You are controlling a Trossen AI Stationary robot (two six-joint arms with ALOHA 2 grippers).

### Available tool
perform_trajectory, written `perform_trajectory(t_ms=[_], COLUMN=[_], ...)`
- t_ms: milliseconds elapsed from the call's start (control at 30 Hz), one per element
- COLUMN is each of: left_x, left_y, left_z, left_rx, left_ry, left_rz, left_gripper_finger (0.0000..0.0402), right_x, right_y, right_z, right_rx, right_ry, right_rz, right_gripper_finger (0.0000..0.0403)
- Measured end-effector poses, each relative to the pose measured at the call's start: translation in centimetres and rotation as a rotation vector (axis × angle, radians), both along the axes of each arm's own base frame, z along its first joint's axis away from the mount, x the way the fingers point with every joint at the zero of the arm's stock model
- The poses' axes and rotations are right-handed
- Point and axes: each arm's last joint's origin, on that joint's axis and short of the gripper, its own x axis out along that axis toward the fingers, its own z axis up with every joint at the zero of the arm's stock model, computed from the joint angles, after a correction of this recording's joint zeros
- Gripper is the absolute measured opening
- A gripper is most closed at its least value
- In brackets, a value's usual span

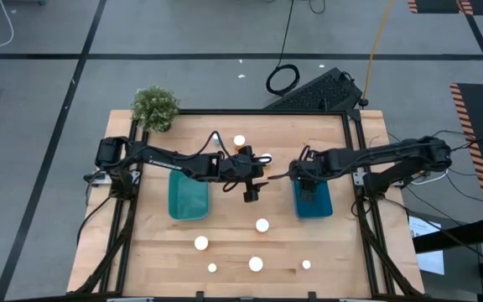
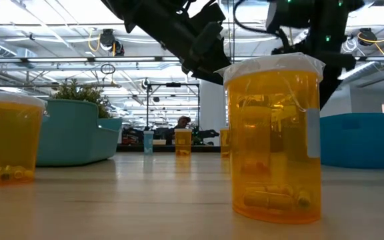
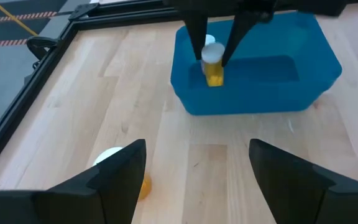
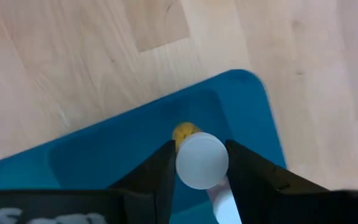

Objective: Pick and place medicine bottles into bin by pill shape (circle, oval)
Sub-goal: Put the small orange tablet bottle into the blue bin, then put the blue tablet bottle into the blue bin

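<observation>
Grey floor (image 1: 40, 101) with dark seam lines surrounds the wooden tabletop (image 1: 250, 243). Small potted plant (image 1: 155, 107) at tabletop's far left corner. Hazard-striped tape (image 1: 468, 109) on floor. Bright ceiling lights (image 2: 59, 33) overhead.

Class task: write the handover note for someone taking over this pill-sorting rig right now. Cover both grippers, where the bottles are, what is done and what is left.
Right gripper: shut on an amber bottle, held over the blue bin, not yet released.
Left gripper: open, empty, hovering over the table between the bins.
Done: one bottle seems to lie in the blue bin already. Teal bin looks empty.
Left: five bottles on the near table, three at the far side.
</observation>
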Motion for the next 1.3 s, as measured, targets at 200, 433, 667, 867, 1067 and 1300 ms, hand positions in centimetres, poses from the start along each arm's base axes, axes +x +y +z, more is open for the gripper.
perform_trajectory(t_ms=[200,433,667,867,1067,1300], left_x=[0.0,0.0,0.0,0.0,0.0,0.0], left_y=[0.0,0.0,0.0,0.0,0.0,0.0], left_z=[0.0,0.0,0.0,0.0,0.0,0.0], left_rx=[-0.001,0.010,0.009,0.009,0.009,0.008], left_ry=[0.000,0.002,0.003,0.003,0.003,0.003], left_rz=[0.000,-0.007,-0.007,-0.007,-0.008,-0.007], left_gripper_finger=[0.0289,0.0289,0.0289,0.0289,0.0289,0.0289], right_x=[-0.6,-0.7,-0.7,-0.8,-0.9,-1.6], right_y=[-0.8,-1.0,-1.0,-1.0,-1.0,-0.7], right_z=[-1.6,-2.7,-2.8,-3.0,-2.7,-1.2], right_rx=[0.014,0.004,0.001,0.006,0.001,0.003], right_ry=[0.020,-0.009,-0.018,-0.003,-0.022,-0.097], right_rz=[-0.016,0.013,0.014,0.017,0.016,0.000], right_gripper_finger=[0.0125,0.0125,0.0128,0.0151,0.0202,0.0249])
